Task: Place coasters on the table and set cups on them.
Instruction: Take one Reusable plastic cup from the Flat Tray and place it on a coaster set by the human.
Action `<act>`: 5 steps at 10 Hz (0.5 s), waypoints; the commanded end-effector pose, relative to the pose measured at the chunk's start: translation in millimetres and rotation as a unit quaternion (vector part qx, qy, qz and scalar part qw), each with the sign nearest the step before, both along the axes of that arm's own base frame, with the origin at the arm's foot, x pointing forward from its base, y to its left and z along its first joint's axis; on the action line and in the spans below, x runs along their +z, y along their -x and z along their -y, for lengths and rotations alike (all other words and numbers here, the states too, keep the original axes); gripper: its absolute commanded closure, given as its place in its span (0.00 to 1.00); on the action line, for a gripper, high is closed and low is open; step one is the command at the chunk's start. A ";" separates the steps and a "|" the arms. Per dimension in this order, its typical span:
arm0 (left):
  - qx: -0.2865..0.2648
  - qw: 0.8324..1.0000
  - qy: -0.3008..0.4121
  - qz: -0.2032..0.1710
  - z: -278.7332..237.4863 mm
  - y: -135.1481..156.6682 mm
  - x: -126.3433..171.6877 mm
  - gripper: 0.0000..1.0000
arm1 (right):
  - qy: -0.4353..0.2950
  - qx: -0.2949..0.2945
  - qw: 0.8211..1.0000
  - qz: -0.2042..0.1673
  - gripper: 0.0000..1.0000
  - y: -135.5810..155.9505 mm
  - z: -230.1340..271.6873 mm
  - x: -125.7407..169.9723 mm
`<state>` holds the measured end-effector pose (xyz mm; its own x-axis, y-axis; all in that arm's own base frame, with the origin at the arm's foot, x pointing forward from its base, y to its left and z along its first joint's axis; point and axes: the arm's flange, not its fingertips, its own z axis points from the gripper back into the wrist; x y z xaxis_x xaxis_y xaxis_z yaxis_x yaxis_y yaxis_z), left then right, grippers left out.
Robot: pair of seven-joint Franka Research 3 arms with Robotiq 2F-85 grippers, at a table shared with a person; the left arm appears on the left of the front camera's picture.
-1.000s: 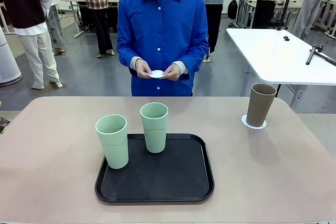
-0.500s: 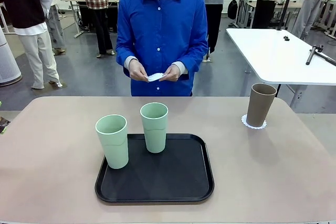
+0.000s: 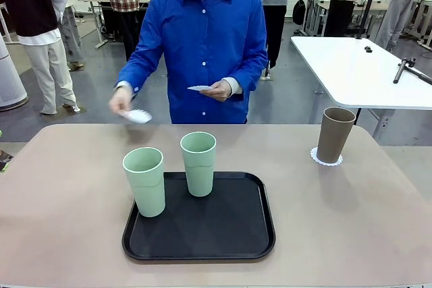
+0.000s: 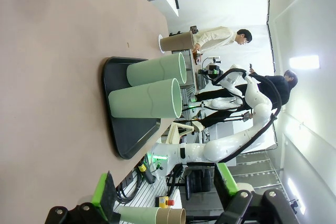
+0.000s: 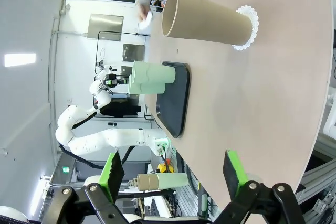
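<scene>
1 coaster (image 3: 315, 158) lies on the table (image 3: 364, 227) under the brown cup (image 3: 335, 134); 2 more are in the person's hands.
The hand on the picture's left (image 3: 121, 99) holds a doily (image 3: 137, 117) low over the table's far edge; the other hand (image 3: 217, 90) holds another doily (image 3: 200, 88) at chest height. The nearer mint cup (image 3: 144, 181) and farther mint cup (image 3: 198, 163) stand on the black tray (image 3: 202, 237). The left gripper (image 4: 165, 192) and right gripper (image 5: 173, 174) are spread wide, holding nothing.
</scene>
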<state>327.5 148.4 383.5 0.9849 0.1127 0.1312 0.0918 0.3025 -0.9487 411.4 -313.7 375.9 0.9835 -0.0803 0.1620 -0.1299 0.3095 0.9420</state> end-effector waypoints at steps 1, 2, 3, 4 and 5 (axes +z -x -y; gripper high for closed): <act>0.001 1.000 0.005 0.005 -0.4 0.5 1.2 0.00 | 0.003 -0.004 1.000 -0.001 0.00 0.0 1.5 0.6; 0.001 1.000 0.005 0.005 -0.4 0.5 1.2 0.00 | 0.003 -0.004 1.000 -0.001 0.00 0.0 1.5 0.6; 0.001 1.000 0.005 0.005 -0.4 0.5 1.2 0.00 | 0.003 -0.004 1.000 -0.001 0.00 0.0 1.5 0.6; 0.001 1.000 0.005 0.005 -0.4 0.5 1.2 0.00 | 0.003 -0.004 1.000 -0.001 0.00 0.0 1.5 0.6; 0.001 1.000 0.005 0.005 -0.4 0.5 1.2 0.00 | 0.003 -0.004 1.000 -0.001 0.00 0.0 1.5 0.6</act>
<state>327.5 148.4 383.5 0.9849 0.1127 0.1312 0.0918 0.3025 -0.9487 411.4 -313.7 375.9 0.9835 -0.0803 0.1620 -0.1299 0.3095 0.9420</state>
